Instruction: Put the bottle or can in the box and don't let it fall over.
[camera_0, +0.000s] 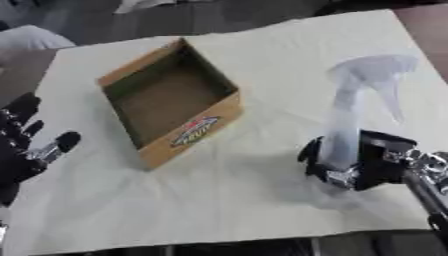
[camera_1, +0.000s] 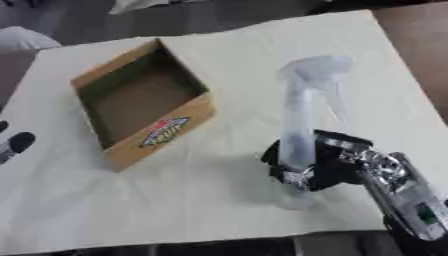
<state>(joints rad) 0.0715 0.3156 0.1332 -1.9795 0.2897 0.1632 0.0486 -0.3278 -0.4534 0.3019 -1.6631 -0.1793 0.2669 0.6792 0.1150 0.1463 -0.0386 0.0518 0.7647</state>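
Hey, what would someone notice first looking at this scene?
The right hand, curled round the base of an upright translucent spray bottle at the right. Left of it sits an open cardboard box, nothing visible inside, on the pale cloth. The left hand rests open at the left edge.

Soft even light, faint shadows on the pale cloth (camera_0: 219, 200), slight overall blur, dim far edge
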